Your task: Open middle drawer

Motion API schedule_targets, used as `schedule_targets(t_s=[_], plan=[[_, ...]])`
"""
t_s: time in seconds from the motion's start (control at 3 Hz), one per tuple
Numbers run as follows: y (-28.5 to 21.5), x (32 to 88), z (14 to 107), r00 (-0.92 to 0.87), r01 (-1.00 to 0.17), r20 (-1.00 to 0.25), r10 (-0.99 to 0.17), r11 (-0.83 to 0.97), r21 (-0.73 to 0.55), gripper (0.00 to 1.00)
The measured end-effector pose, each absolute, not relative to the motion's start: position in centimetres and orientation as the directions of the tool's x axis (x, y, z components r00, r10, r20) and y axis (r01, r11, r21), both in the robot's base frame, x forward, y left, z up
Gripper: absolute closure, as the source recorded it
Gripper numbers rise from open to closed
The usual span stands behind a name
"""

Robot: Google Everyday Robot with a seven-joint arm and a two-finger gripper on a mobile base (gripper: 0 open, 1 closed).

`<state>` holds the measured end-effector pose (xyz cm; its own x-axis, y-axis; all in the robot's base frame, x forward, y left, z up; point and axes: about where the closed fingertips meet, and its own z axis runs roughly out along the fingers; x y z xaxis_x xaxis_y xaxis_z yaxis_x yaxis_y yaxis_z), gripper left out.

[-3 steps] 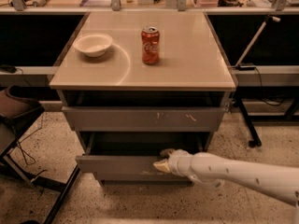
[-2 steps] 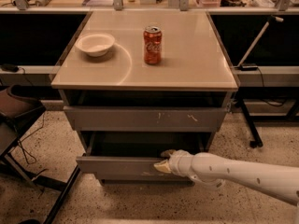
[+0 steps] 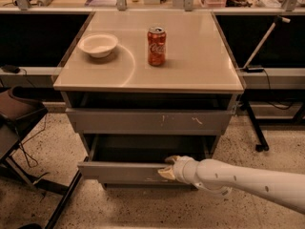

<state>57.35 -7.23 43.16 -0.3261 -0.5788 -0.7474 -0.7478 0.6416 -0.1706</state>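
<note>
The middle drawer (image 3: 119,171) is the wide, plain grey front low on the cabinet. It stands pulled out toward me, and its dark box interior (image 3: 147,151) shows behind it. My gripper (image 3: 166,168) comes in from the lower right on a white arm. Its tan fingertips (image 3: 170,159) straddle the top edge of this front, right of centre, one inside and one in front, closed on the panel.
Above it sits a larger grey front with white scratch marks (image 3: 150,121). The tabletop (image 3: 190,56) holds a white bowl (image 3: 98,44) and a red soda can (image 3: 156,46). A dark chair (image 3: 19,116) stands at the left, and a stand with a pole (image 3: 259,56) at the right.
The middle drawer's front has slid slightly further out toward me with the gripper still on its edge. The view has shifted a little.
</note>
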Motion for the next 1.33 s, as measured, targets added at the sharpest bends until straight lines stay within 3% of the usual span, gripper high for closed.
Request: schedule_targets(t_s=[1.33], plan=[[-7.8, 53.4, 42.5, -0.328, -0.747, -0.747, -0.578, 0.643, -0.170, 1.00]])
